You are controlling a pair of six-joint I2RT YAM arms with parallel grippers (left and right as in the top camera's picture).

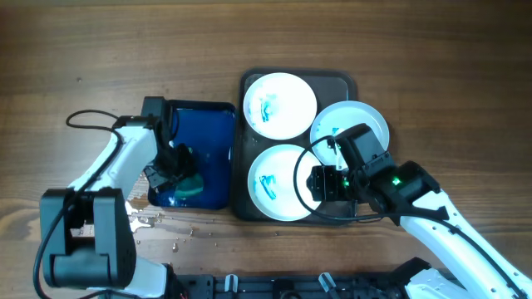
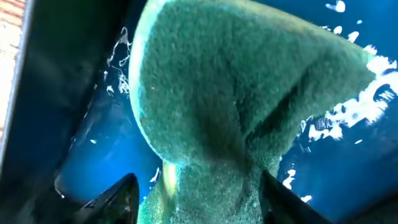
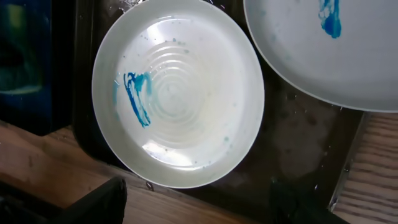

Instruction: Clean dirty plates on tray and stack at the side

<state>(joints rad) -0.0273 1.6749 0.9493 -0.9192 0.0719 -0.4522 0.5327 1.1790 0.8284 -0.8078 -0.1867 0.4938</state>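
Note:
Three white plates with blue smears lie on a dark tray [image 1: 349,80]: a far plate [image 1: 279,105], a right plate [image 1: 356,120] and a near plate [image 1: 274,184]. My left gripper [image 1: 177,168] is down in the blue water tub [image 1: 212,108], its fingers [image 2: 199,202] open around a green sponge [image 2: 236,93], which also shows in the overhead view [image 1: 193,188]. My right gripper [image 1: 317,183] is open and empty, hovering over the near plate's right edge. In the right wrist view its fingers [image 3: 199,205] straddle the tray's front edge, below the near plate [image 3: 177,93] and the right plate [image 3: 323,56].
The blue tub sits just left of the tray and holds water. Water drops [image 1: 166,228] lie on the wooden table in front of the tub. A black cable [image 1: 91,116] loops by the left arm.

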